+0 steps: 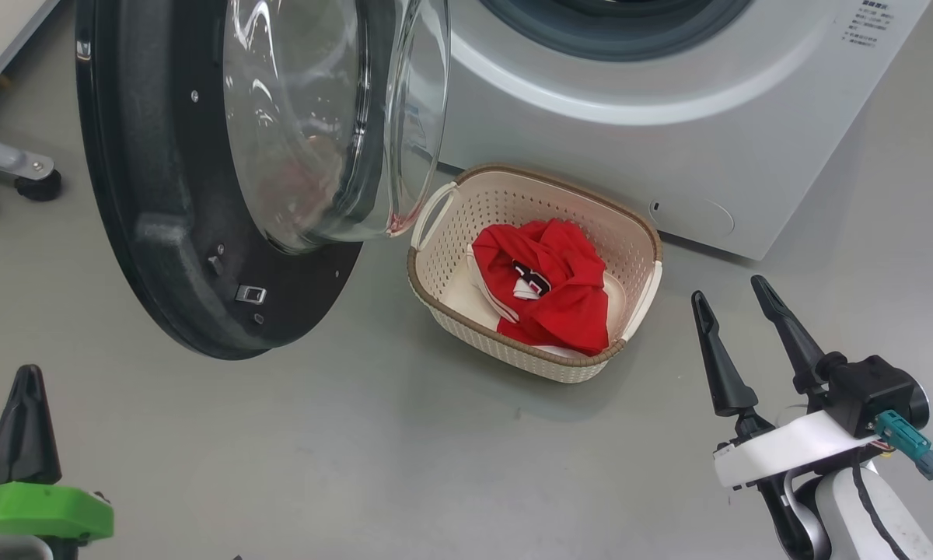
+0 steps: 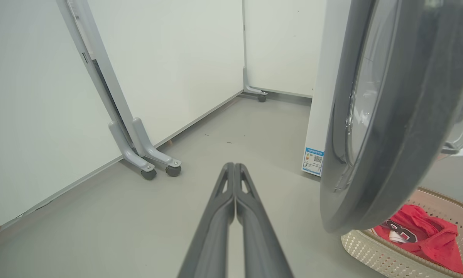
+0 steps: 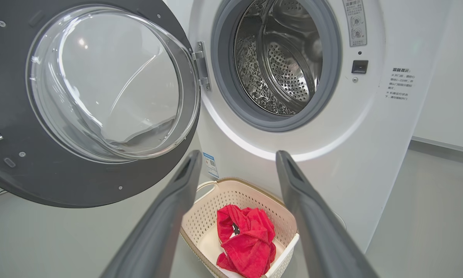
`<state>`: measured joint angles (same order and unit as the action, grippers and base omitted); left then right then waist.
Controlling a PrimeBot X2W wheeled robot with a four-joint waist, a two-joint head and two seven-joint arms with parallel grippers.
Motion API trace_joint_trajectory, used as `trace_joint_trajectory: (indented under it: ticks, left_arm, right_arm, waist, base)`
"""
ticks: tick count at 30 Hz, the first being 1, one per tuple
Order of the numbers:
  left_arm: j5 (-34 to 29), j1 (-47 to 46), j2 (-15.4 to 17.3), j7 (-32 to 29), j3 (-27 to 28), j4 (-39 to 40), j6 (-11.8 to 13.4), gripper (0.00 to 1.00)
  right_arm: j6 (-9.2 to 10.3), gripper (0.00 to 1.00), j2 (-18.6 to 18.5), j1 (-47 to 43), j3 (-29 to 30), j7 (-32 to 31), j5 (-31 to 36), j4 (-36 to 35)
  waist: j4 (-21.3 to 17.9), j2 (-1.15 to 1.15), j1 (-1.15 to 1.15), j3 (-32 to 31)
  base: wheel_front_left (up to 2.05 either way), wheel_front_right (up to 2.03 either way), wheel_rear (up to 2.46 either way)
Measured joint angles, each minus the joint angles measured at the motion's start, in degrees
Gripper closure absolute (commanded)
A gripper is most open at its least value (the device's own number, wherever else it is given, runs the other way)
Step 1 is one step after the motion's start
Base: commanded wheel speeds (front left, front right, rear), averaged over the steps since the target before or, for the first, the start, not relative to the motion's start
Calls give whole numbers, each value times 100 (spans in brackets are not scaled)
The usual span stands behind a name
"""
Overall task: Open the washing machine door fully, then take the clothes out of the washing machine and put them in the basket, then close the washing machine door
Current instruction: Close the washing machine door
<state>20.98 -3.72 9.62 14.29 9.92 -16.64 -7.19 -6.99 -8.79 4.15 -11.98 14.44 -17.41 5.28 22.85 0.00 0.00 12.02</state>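
Observation:
The washing machine (image 1: 669, 93) stands at the back, its steel drum (image 3: 281, 65) showing nothing inside. The washing machine door (image 1: 163, 233) hangs swung out to the left, black rim and glass bowl facing me. On the floor in front sits the cream basket (image 1: 443, 257) with the red clothes (image 1: 560, 288) bunched in it. My left gripper (image 1: 25, 373) is low at the left, shut with nothing between its fingers (image 2: 234, 166), left of the door's edge (image 2: 389, 116). My right gripper (image 1: 727, 292) hovers open and empty to the right of the basket (image 3: 204, 220), pointing at the machine's front.
White partition panels on grey caster feet (image 2: 146, 158) stand to the left of the machine, one foot (image 1: 15, 167) near the door. A blue label (image 2: 313, 160) marks the machine's side and a round flap (image 1: 692, 218) its lower front. Bare grey floor lies around the basket.

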Motion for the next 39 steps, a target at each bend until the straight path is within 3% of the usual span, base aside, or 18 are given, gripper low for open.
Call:
trace_joint_trajectory:
  ticks: [10, 17, 23, 30, 39]
  left_arm:
    - [144, -322, 100, 14, -25, 257, 0, 100]
    - [735, -678, 290, -192, 71, 421, 0, 100]
    - [1937, -1011, 151, -891, 355, 355, 0, 100]
    - [3368, -1433, -292, -1837, 877, 108, 19, 100]
    - [5050, -2081, -621, -2947, 1590, -53, 623, 100]
  right_arm:
    - [0, 0, -1, 0, 4, 0, 1, 1]
    - [0, 0, -7, 1, 3, 0, 1, 1]
    - [0, 0, -13, 2, 0, 0, 1, 1]
    - [0, 0, -21, 2, -47, 0, 8, 1]
    - [0, 0, -23, 3, -116, 0, 8, 2]
  waist:
    - [-10, 0, 0, 35]
    - [-12, 0, 0, 49]
    - [-32, 0, 0, 57]
    - [-73, 0, 0, 67]
    - [-154, 0, 0, 88]
  base:
    - [0, 0, 0]
    - [0, 0, 0]
    - [0, 0, 0]
    - [0, 0, 0]
    - [0, 0, 0]
